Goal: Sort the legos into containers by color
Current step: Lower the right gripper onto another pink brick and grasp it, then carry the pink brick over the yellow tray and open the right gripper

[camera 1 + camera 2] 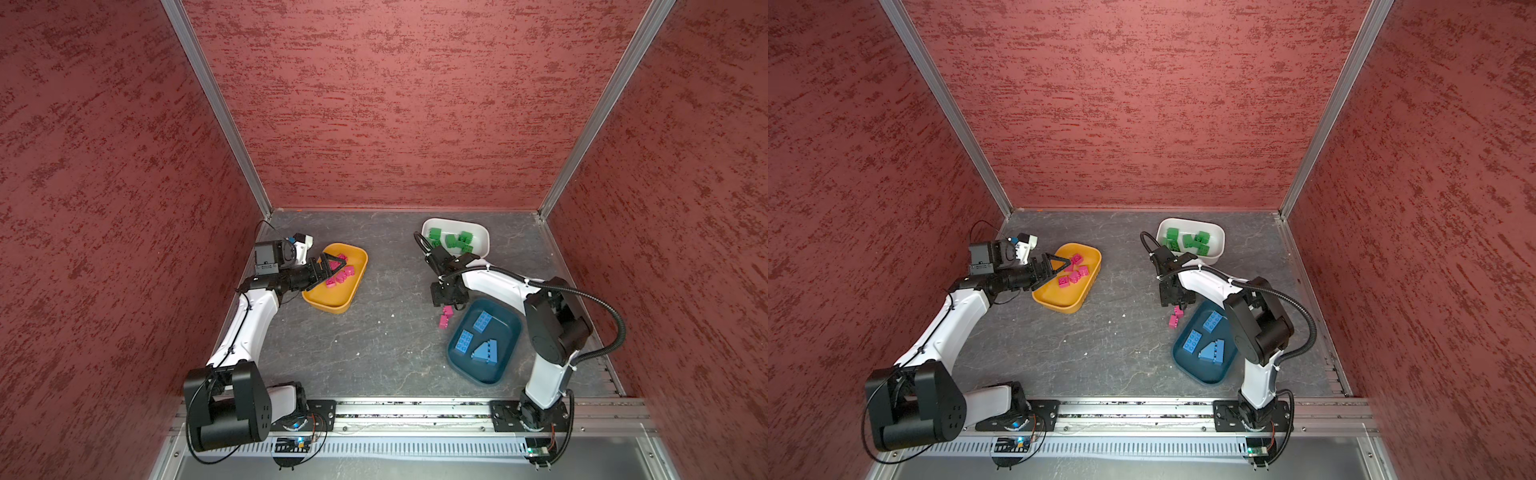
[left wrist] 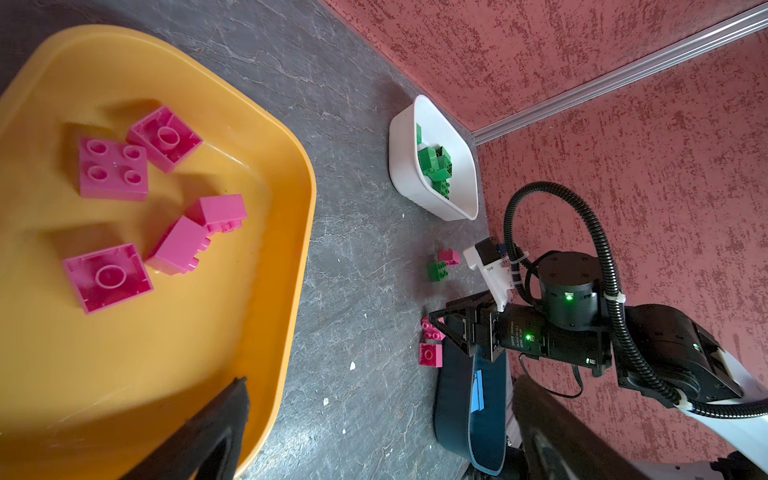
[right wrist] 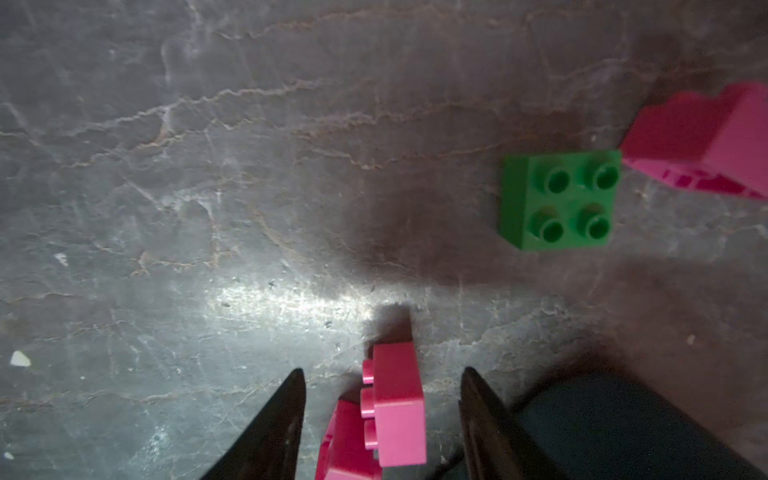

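My left gripper (image 1: 336,270) hangs open and empty over the yellow-orange container (image 1: 328,301), where several pink legos (image 1: 343,276) lie; the wrist view shows them (image 2: 113,168) clearly. My right gripper (image 1: 446,301) points down at two pink legos (image 1: 445,316) on the floor beside the teal container (image 1: 500,368). In the right wrist view its jaws stand open on either side of one pink brick (image 3: 399,407), with a gap on each side. A second pink brick (image 3: 345,440) leans against that one. Blue legos (image 1: 482,321) lie in the teal container. Green legos (image 1: 453,241) fill the white container (image 1: 484,245).
A loose green brick (image 3: 561,199) and another pink brick (image 3: 706,141) lie together on the grey floor between the white container and my right gripper. The right arm hides them in both top views. Red walls close in three sides; a metal rail (image 1: 415,411) runs along the front.
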Controlling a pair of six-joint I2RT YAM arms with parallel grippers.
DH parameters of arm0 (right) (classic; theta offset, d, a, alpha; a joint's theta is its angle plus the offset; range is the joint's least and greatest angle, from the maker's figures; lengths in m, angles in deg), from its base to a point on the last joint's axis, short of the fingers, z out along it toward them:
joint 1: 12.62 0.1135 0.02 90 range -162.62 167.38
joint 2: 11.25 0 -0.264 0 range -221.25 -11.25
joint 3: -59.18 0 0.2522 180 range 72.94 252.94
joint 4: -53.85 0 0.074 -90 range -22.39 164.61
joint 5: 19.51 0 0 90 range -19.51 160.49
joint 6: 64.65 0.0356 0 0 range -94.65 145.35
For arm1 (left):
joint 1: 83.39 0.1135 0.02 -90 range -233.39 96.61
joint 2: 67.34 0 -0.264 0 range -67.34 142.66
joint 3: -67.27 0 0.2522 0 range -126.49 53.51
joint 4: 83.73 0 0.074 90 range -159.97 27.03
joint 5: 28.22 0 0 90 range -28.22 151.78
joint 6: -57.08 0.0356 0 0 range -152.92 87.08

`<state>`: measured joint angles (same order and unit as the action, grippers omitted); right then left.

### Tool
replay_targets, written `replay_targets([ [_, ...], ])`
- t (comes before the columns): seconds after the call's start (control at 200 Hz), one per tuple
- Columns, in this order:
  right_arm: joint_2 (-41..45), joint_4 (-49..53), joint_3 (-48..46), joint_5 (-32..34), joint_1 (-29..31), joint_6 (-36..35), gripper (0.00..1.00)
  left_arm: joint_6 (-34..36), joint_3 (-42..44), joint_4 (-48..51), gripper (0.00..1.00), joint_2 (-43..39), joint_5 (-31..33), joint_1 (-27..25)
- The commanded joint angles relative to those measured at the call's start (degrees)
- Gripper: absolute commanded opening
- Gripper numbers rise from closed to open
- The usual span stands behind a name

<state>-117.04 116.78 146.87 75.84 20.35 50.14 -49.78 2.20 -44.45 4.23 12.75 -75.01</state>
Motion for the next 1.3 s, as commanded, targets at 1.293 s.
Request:
replay_targets([
  [1.293,-4.7,-7.1,19.2,-18.7,2.8,0.0,0.17,1.4,-0.9,0.0,0.99,0.5,-0.4,-0.2],
])
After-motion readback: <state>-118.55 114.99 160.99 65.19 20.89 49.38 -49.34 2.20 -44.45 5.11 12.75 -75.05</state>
